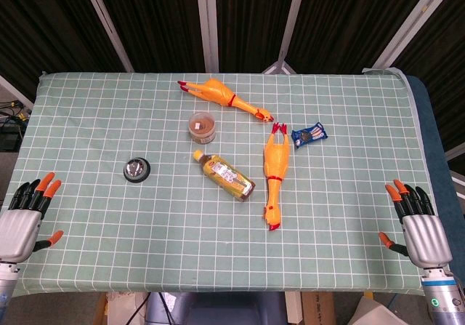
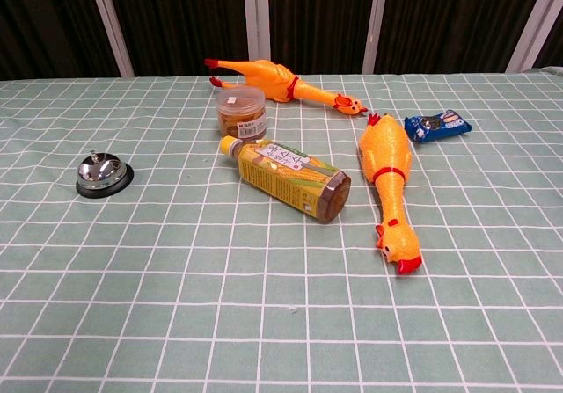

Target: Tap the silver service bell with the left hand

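1. Nearest to us, at the near left corner of the table [image 1: 87,121], we see the left hand [image 1: 25,219]. Its fingers are spread and it holds nothing.
2. The right hand [image 1: 418,227] is at the opposite near corner, also spread and empty, so it is much farther from the target.
3. Further in, the silver service bell [image 1: 136,169] stands upright on its black base, ahead of the left hand and to its inner side, well apart.
4. We judge the left hand must travel forward and inward, then come down on the button [image 2: 94,155]; the bottle [image 1: 224,175] beyond lies clear of this path.
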